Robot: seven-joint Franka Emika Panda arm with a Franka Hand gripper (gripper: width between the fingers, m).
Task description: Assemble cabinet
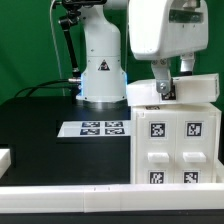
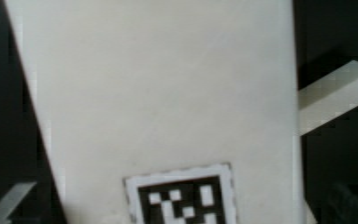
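Hovering over the cabinet (image 1: 170,150) at the exterior view's right edge of the black tabletop (image 1: 40,120), the arm's tool (image 1: 165,90) stands directly above the top panel (image 1: 200,90), whose long axis runs side to side; its jaws are wide open.

A green backdrop (image 1: 30,50) is seen behind a black tabletop (image 1: 40,140). The marker board (image 1: 97,128) is laid flat on it, and a white rail (image 1: 60,192) is set along the near edge.
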